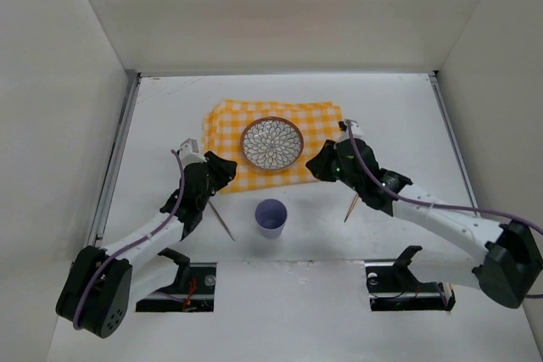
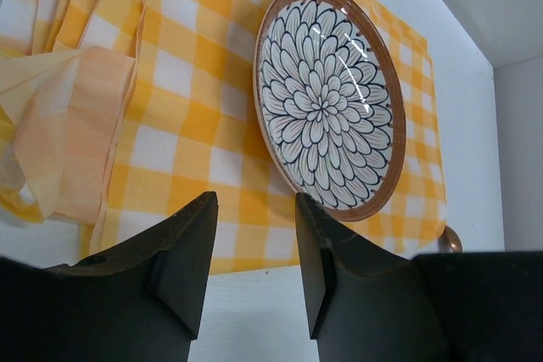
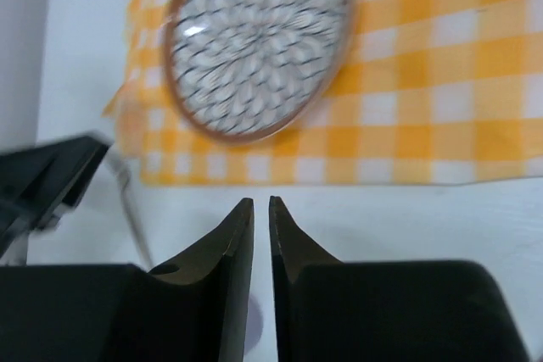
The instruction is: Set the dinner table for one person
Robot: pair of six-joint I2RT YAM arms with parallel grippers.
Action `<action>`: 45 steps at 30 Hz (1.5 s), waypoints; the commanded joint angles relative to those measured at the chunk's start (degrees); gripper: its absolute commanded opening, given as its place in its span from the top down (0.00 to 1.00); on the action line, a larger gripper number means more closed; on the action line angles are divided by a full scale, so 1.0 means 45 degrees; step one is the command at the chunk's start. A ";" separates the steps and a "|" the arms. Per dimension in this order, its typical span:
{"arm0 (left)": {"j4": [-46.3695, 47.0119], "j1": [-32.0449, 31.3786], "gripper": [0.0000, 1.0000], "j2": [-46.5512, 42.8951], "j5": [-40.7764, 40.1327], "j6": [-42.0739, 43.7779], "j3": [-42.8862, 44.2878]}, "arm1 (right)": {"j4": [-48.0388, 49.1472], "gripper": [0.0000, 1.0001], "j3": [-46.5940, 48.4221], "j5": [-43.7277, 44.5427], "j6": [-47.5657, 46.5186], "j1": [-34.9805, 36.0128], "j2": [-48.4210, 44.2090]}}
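Observation:
The white dinner table (image 1: 407,125) carries the orange-yellow-and-white checked place mat (image 1: 316,121) at its middle. A round plate (image 1: 271,143) with a dark petal pattern and a brown rim lies on the mat. My left gripper (image 1: 227,167) is open and empty at the mat's near left corner. In the left wrist view, the left gripper (image 2: 254,201) faces the mat (image 2: 195,125) and the plate (image 2: 329,103). My right gripper (image 1: 316,167) is shut and empty at the mat's near right edge. In the right wrist view, the right gripper (image 3: 261,203) points at the mat (image 3: 441,91) and the plate (image 3: 259,40).
A lilac cup (image 1: 271,216) stands on the table in front of the mat, between the arms. A thin brown stick (image 1: 222,219) lies by the left arm, another (image 1: 350,208) by the right arm. The mat's left side lies in rumpled folds (image 2: 76,125). White walls surround the table.

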 commanded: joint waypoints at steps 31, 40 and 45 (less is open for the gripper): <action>0.0417 -0.0177 0.61 -0.1768 -0.0408 -0.0047 -0.0481 | -0.5084 0.88 0.5452 0.1174 -0.4336 0.5859 0.3024; 0.0416 -0.0333 0.61 -0.1868 -0.0524 -0.0144 -0.0520 | -0.3230 0.89 0.6096 0.0259 -0.4668 0.1511 0.1947; 0.0377 -0.0255 0.61 -0.1711 -0.0447 -0.0203 -0.0481 | -0.1843 0.89 0.7090 -0.0269 -0.4123 -0.2259 0.3351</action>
